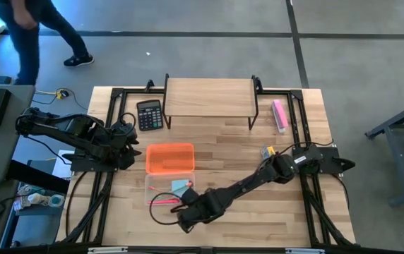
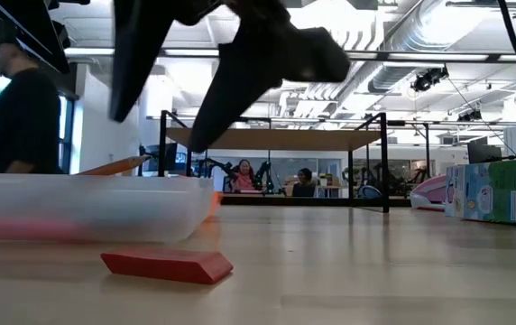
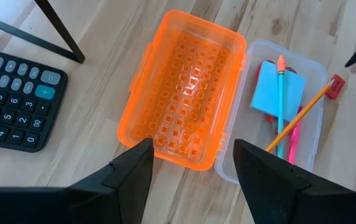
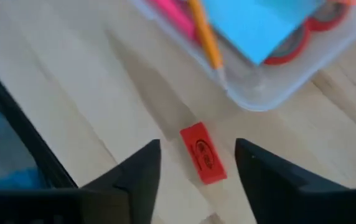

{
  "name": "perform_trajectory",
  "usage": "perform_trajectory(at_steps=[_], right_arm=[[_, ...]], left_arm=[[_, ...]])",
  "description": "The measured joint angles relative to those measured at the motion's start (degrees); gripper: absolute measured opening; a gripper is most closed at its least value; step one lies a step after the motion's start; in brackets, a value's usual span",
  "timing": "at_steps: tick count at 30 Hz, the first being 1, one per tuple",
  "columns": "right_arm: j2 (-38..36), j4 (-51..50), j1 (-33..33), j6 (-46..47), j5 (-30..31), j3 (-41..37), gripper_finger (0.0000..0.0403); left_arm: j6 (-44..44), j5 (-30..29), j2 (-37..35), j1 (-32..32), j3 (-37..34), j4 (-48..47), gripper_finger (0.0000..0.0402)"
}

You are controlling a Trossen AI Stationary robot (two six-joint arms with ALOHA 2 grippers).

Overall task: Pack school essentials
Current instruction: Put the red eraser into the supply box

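A small red eraser (image 4: 203,160) lies flat on the table just outside the clear box's (image 4: 271,81) near corner. My right gripper (image 4: 198,148) hovers over it, open, one finger on either side, not touching. In the low view the eraser (image 2: 168,264) rests on the wood beneath that gripper (image 2: 181,99). The clear box (image 1: 165,189) holds a light-blue notepad (image 3: 277,93), an orange pencil (image 3: 299,115), a pink one (image 3: 292,142), a blue one (image 3: 280,93) and a red ring (image 4: 296,40). My left gripper (image 3: 190,168) is open to the left of the orange lid. The crayon box (image 1: 268,152) stands by the right arm.
An orange lid (image 1: 170,157) lies beyond the clear box. A black calculator (image 1: 149,114) sits left of a wooden riser (image 1: 209,97) at the far edge, a pink bar (image 1: 280,115) to its right. A person (image 1: 32,28) walks beyond the far-left corner.
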Motion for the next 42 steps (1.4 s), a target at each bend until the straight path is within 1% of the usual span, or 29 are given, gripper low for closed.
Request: perform_trajectory(at_steps=[3, 7, 11, 14, 19, 25, 31, 39, 42], right_arm=[[0.76, 0.43, 0.02, -5.91, -2.09, 0.00, 0.0215], [1.31, 0.26, 0.04, -11.12, -2.57, 0.00, 0.0226], [1.42, 0.22, 0.04, -15.30, -1.82, 0.00, 0.0222], [1.42, 0.43, 0.04, -19.14, -0.40, 0.00, 0.0213], [2.51, 1.37, 0.09, -24.53, -0.25, 0.04, 0.0198], [3.79, 2.51, 0.60, -25.16, -0.17, 0.04, 0.0189], [5.70, 2.83, 1.28, -25.49, -0.04, 0.04, 0.0188], [8.43, -0.06, 1.79, -25.05, 1.11, 0.48, 0.0188], [8.85, -0.44, 1.79, -25.11, 1.08, 0.48, 0.0180]], left_arm=[[-0.02, 0.00, 0.02, 0.00, 0.00, 0.02, 0.0211], [-0.08, -0.02, 0.00, 0.00, 0.00, 0.02, 0.0211], [-0.20, -0.02, 0.01, 0.01, 0.00, 0.00, 0.0211], [-0.17, -0.02, 0.00, 0.01, 0.00, 0.02, 0.0211], [-1.13, -0.09, 0.00, 0.00, 0.00, 0.00, 0.0211], [-1.42, -0.21, 0.02, 0.00, 0.00, 0.00, 0.0211], [-1.51, -0.75, 0.01, 0.00, 0.00, 0.02, 0.0211], [-1.51, -1.76, 0.00, -0.01, 0.00, 0.02, 0.0211], [-1.51, -1.79, 0.01, -0.01, 0.01, 0.04, 0.0211]])
